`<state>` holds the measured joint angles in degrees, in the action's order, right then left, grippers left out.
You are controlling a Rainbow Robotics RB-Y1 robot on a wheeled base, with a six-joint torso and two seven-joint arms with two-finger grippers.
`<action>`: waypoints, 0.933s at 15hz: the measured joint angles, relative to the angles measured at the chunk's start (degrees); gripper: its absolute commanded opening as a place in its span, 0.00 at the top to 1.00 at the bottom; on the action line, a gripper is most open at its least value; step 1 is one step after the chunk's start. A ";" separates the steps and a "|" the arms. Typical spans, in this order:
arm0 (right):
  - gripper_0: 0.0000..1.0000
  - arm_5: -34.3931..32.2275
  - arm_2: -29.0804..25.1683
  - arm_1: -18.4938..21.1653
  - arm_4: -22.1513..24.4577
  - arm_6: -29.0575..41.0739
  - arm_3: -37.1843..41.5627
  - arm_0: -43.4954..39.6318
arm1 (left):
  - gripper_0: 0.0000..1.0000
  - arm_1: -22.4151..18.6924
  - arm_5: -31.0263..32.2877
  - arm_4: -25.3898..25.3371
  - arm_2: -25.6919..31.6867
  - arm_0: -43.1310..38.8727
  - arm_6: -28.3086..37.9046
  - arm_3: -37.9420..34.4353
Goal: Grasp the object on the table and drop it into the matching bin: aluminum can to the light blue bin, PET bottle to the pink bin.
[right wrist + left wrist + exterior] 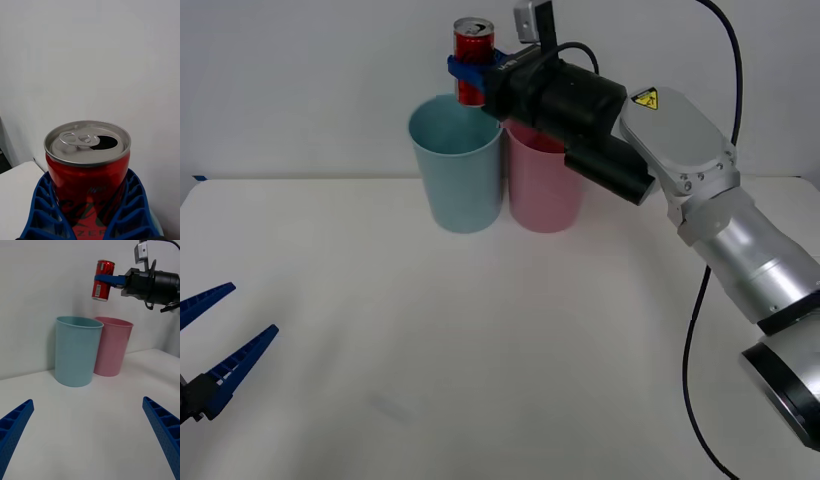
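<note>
The left gripper (208, 343) sits nearest the front camera, low at the table's left edge, its two blue ribbed fingers (15, 423) spread wide apart with nothing between them. In the left wrist view they frame a stretch of bare white table (90, 420).

Farther back, the right gripper (472, 68) has its blue fingers (41, 210) closed around the red can (473, 55), one on each side of the middle of its body. The can stands nearly upright, silver top and pull-tab up, its mouth open. It is held in the air above the cups, over the rim of the light blue bin (457, 170) on the side nearest the pink bin (544, 180), and clear of both rims. From the fingers the black wrist housing runs back to the right arm's grey and silver links, with a black cable looping alongside.

The two bins stand side by side, touching or nearly so, near the table's far edge. The tabletop is plain white and unmarked. Behind it rises a blank pale wall.
</note>
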<state>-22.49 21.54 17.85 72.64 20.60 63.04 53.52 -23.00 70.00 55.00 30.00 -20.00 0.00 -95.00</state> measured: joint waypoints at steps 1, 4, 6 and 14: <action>1.00 0.95 0.00 -0.87 0.73 -0.02 -0.84 0.43 | 0.00 0.00 0.00 0.00 0.00 0.00 0.00 0.00; 1.00 3.55 0.00 -3.16 2.13 -0.50 -3.17 1.83 | 0.00 0.00 0.00 0.00 0.00 0.00 0.00 0.00; 1.00 5.81 0.00 -4.62 2.97 -0.98 -5.14 2.80 | 0.00 0.00 0.00 0.00 0.00 0.00 0.00 0.00; 0.93 12.09 0.06 -8.74 3.55 -2.39 -12.24 6.41 | 0.00 0.00 0.00 0.00 0.00 0.00 0.00 0.00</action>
<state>-10.40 21.60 9.11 76.19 18.21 50.80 59.94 -23.00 70.00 55.00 30.00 -20.00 0.00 -95.00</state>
